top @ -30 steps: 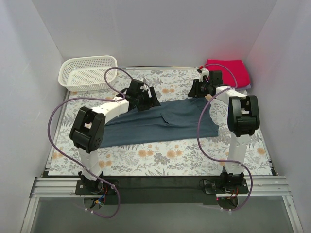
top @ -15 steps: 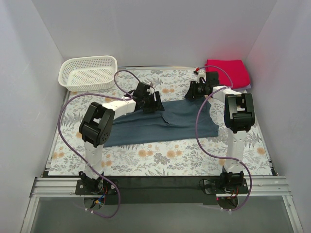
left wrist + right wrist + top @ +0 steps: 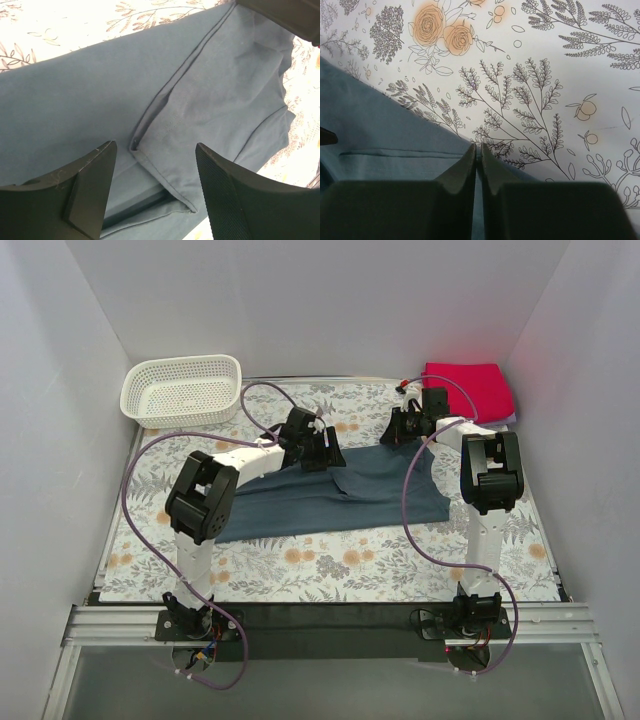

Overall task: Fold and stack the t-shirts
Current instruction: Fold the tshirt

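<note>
— What took up most of the view from above?

— The table (image 3: 350, 562), under a floral cloth. The blue-grey t-shirt (image 3: 340, 495) lay spread across its middle, wider than deep and partly folded, with a hemmed flap doubled over near the centre.

— And the other shirts?

— The red t-shirt (image 3: 470, 385) sat folded in the far right corner, well apart from the blue-grey one. A white lattice basket (image 3: 180, 418) stood in the far left corner.

— Where were the arms?

— Both reached to the shirt's far edge. The left arm (image 3: 240, 462) stretched in from the left, the right arm (image 3: 490, 475) from the right.

— How did the pincers stand?

— The left gripper (image 3: 155, 149) hung spread just over the shirt, its fingers (image 3: 90, 180) on either side of the doubled hem (image 3: 172, 117), not clamping it. The right gripper (image 3: 477, 147) was pressed almost together at the shirt's edge, where the cloth met the floral print. A thin strip of blue-grey cloth showed in the slit between its fingers, so it pinched that edge.
</note>
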